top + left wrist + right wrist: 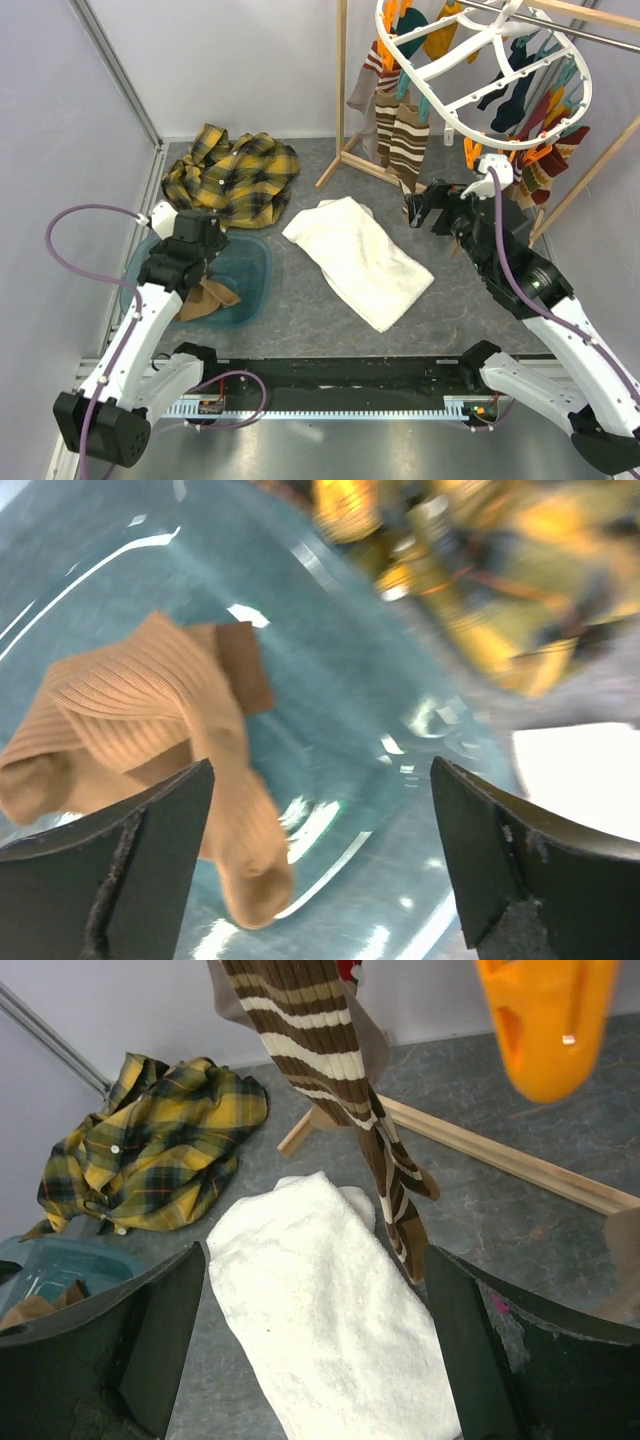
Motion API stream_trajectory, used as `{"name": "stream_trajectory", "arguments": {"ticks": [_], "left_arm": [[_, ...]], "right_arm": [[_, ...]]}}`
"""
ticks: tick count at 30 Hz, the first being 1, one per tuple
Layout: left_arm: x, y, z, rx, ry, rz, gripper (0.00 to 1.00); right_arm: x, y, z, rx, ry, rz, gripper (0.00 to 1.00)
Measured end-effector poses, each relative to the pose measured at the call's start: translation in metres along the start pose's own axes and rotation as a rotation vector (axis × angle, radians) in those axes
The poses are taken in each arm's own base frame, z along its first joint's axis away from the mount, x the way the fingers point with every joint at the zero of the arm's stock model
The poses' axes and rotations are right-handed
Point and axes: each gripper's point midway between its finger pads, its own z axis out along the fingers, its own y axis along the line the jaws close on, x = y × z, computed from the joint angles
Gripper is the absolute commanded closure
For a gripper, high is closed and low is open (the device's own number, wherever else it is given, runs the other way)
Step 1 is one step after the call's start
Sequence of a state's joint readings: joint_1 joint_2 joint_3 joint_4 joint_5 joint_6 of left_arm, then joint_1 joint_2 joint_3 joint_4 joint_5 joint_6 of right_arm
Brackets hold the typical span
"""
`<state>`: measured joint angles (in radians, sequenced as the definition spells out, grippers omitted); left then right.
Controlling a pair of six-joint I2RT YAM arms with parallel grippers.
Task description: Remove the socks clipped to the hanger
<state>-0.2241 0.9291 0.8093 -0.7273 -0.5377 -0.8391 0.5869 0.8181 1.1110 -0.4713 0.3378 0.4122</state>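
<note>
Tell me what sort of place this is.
Probably a robot lab cell staged for laundry: plain metal-framed walls, a clip hanger of socks on a wooden rack, and a teal basin.

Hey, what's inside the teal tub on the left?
One tan sock lies crumpled on the tub's bottom. From above, the left gripper covers part of the tub; that part is hidden.

Bright, even light fills the scene; shadows are soft and faint. In the left wrist view white glare streaks cross the bin point(330, 710), the sock point(150, 710) is sharp, and the shirt point(480, 570) at the far right is smeared by blur. In the right wrist view the near clip point(545, 1020) is out of focus.
</note>
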Motion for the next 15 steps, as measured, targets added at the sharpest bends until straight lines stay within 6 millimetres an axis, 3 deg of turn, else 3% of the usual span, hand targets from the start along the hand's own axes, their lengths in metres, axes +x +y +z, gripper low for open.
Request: {"name": "stream_trajectory", "arguments": {"ticks": [7,12,15], "left_arm": [[-0.025,-0.033,-0.032,0.198,-0.023,-0.015,0.01],[-0.013,-0.068,-0.050,0.428,0.055,0.089,0.01],[0.004,-0.095,-0.068,0.618,0.132,0.153,0.01]], "right_arm": [[0.009,0.007,0.030,-0.003,-0.008,-0.015,0.06],[0.006,0.008,0.050,0.013,-0.067,-0.007,0.07],[0.014,0.001,0.062,0.046,-0.085,-0.023,0.07]]}}
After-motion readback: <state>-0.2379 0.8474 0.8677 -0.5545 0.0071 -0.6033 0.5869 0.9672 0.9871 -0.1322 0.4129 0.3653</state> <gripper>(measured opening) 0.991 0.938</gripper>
